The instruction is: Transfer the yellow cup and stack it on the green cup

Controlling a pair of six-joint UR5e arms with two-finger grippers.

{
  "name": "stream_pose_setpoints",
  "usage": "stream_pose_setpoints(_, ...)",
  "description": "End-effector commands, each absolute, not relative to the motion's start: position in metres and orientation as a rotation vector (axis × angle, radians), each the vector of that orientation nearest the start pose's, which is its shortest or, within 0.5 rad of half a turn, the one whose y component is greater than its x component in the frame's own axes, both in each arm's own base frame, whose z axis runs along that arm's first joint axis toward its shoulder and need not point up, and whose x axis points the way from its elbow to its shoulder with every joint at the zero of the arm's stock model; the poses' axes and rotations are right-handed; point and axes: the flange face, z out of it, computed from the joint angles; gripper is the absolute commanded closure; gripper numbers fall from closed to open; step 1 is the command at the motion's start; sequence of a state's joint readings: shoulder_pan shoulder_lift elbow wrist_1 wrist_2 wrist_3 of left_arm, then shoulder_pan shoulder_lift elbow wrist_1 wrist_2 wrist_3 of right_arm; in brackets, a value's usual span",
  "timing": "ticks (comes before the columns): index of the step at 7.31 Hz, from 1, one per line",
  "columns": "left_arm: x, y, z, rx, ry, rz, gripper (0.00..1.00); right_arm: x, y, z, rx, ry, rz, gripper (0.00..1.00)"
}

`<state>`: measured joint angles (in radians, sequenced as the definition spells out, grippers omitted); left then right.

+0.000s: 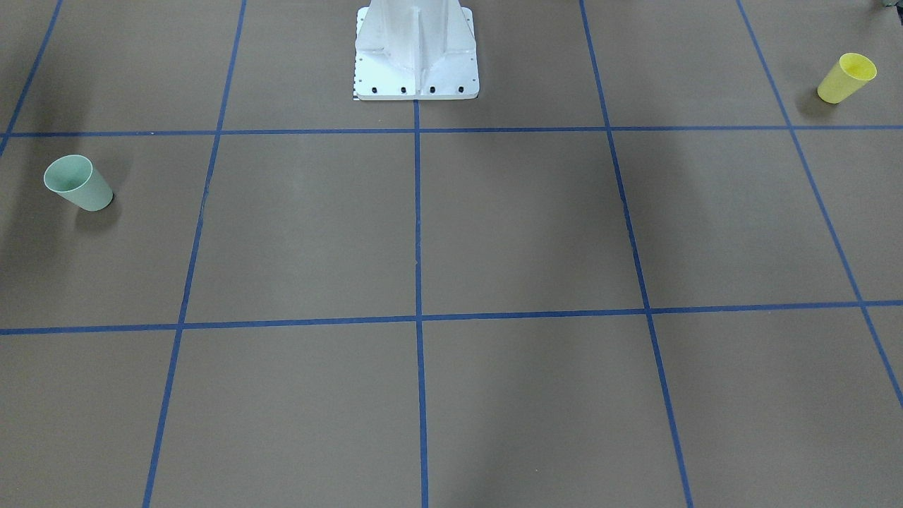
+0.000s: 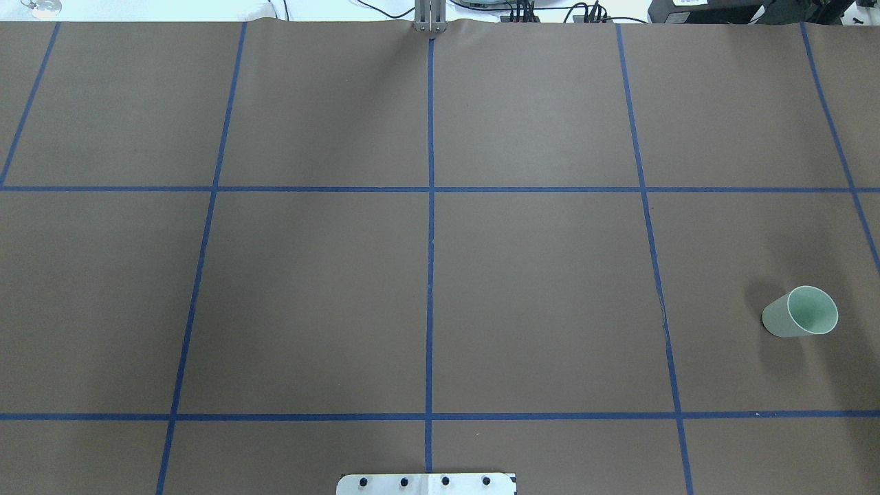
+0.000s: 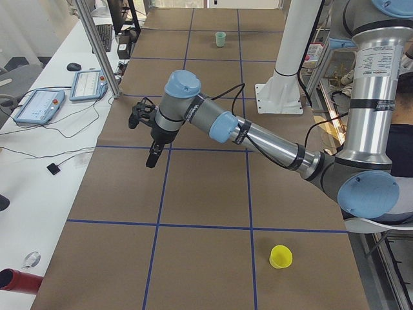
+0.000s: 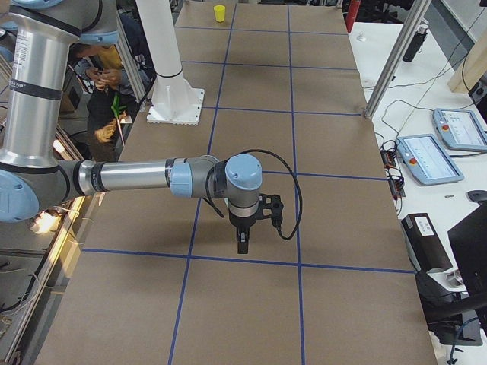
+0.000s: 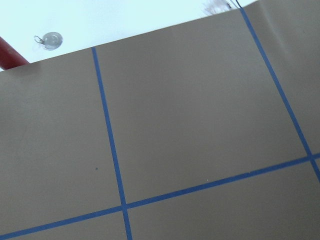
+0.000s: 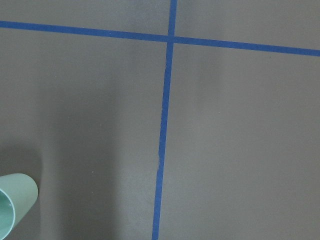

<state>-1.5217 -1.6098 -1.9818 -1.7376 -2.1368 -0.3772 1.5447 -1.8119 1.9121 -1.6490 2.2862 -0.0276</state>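
The yellow cup (image 1: 846, 77) stands upright on the brown table near my left end; it also shows in the exterior left view (image 3: 281, 257) and far off in the exterior right view (image 4: 219, 13). The green cup (image 1: 77, 183) stands upright near my right end, also in the overhead view (image 2: 801, 313) and at the lower left corner of the right wrist view (image 6: 12, 205). My left gripper (image 3: 153, 155) hangs above the table, far from the yellow cup. My right gripper (image 4: 242, 242) hangs above a blue tape line. Both grippers are open.
Blue tape lines (image 2: 430, 275) divide the table into squares. The white robot pedestal (image 1: 416, 56) stands at the near-robot edge. Teach pendants (image 3: 39, 106) and cables lie on the bench beyond the table. A metal post (image 4: 396, 61) rises at the far edge.
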Motion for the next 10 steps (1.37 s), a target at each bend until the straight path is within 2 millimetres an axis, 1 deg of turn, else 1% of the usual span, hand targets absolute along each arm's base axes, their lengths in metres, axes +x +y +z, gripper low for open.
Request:
stream_pose_setpoints(1, -0.012, -0.507, 0.41, 0.507, 0.519, -0.306, 0.0, 0.058, -0.39, 0.61, 0.02, -0.716, -0.06, 0.0)
stream_pose_setpoints(2, 0.006, -0.511, 0.411, 0.524, 0.443, -0.368, 0.0, 0.058, -0.39, 0.611, 0.017, -0.716, -0.057, 0.0)
stream_pose_setpoints(3, 0.013, -0.513, 0.418, 0.513, 0.362, -0.431, 0.0, 0.058, -0.39, 0.61, 0.018, -0.718, -0.058, 0.0)
stream_pose_setpoints(4, 0.026, -0.515, 0.424, 0.483, 0.272, -0.52, 0.0, 0.058, -0.39, 0.609, 0.02, -0.718, -0.059, 0.0)
stream_pose_setpoints(5, 0.045, -0.518, 0.431, 0.453, 0.12, -0.607, 0.0, 0.058, -0.39, 0.61, 0.018, -0.718, -0.058, 0.0)
stream_pose_setpoints(6, 0.059, -0.513, 0.441, 0.424, 0.017, -0.697, 0.0, 0.058, -0.39, 0.61, 0.018, -0.718, -0.058, 0.0)
stream_pose_setpoints(7, 0.07, -0.509, 0.449, 0.399, -0.017, -0.773, 0.0, 0.058, -0.389, 0.612, 0.014, -0.718, -0.056, 0.0)
stream_pose_setpoints(8, 0.071, -0.502, 0.46, 0.395, -0.148, -0.825, 0.0, 0.058, -0.382, 0.62, -0.004, -0.718, -0.048, 0.0)
stream_pose_setpoints(9, 0.07, -0.496, 0.47, 0.369, -0.207, -0.892, 0.0, 0.058, -0.375, 0.624, -0.017, -0.718, -0.042, 0.0)
stream_pose_setpoints(10, 0.075, -0.486, 0.484, 0.352, -0.302, -0.945, 0.0, 0.057, -0.372, 0.625, -0.024, -0.736, -0.039, 0.0)
